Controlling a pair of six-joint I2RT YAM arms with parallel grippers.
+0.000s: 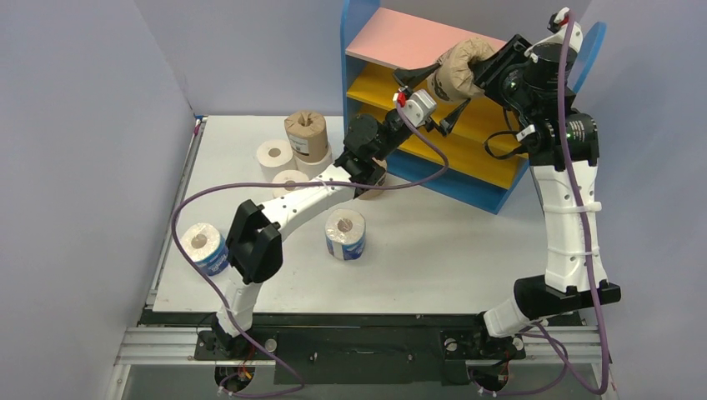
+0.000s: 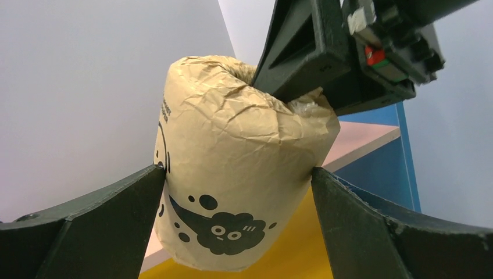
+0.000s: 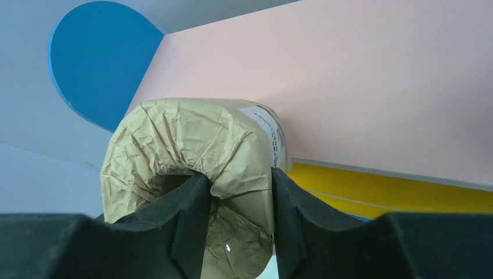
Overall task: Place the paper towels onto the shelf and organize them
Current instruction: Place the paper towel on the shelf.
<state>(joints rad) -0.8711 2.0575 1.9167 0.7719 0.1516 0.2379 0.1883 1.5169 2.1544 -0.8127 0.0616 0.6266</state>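
A brown-paper-wrapped paper towel roll (image 1: 457,73) hangs in the air in front of the shelf's pink top board (image 1: 400,42). My right gripper (image 1: 488,65) is shut on the roll's wall, one finger inside the core and one outside; the right wrist view shows this grip (image 3: 241,186) on the roll (image 3: 174,133). My left gripper (image 1: 435,98) reaches up from below. In the left wrist view its fingertips (image 2: 157,174) stand open on both sides of the same roll (image 2: 232,145). Only my right gripper holds it.
On the table are a brown roll (image 1: 305,133) stacked on white rolls (image 1: 274,154), a blue-and-white roll (image 1: 345,233) in the middle and another (image 1: 204,247) at the left edge. A further brown roll (image 1: 375,182) is partly hidden under the left arm. Yellow lower boards (image 1: 475,150) face the arms.
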